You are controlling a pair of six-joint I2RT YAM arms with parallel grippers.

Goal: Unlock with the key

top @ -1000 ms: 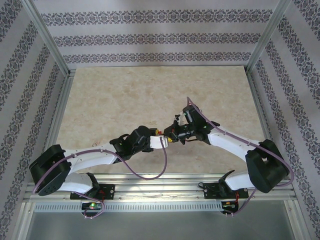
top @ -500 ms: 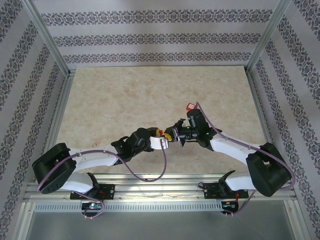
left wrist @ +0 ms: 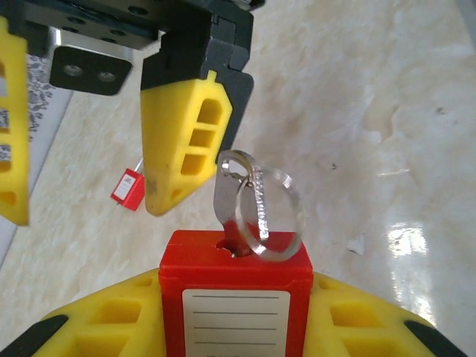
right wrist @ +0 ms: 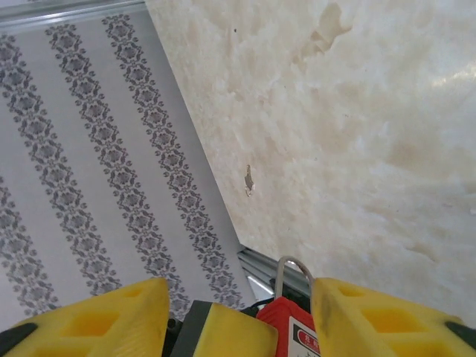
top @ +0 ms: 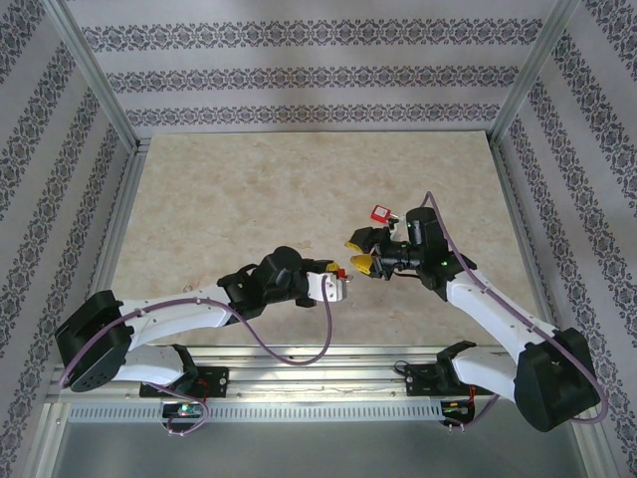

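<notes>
Arms meet at the red padlock (left wrist: 234, 297). The left arm lies stretched low, its left gripper (top: 335, 284) pinching the lock body, key (left wrist: 236, 216) in the keyhole. Just right of the padlock, the right gripper (top: 360, 252) hovers with fingers spread, apparently empty. A second padlock (top: 380, 213) lies beyond, with open table (top: 249, 189) around.

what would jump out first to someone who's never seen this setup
The red plastic padlock stands out first, clamped between the yellow fingers of the left gripper near the table's front middle, with a silver key on a ring stuck in its top. Just right of it the right gripper hangs open and empty. A second red padlock lies on the beige marbled table beyond that gripper.
</notes>
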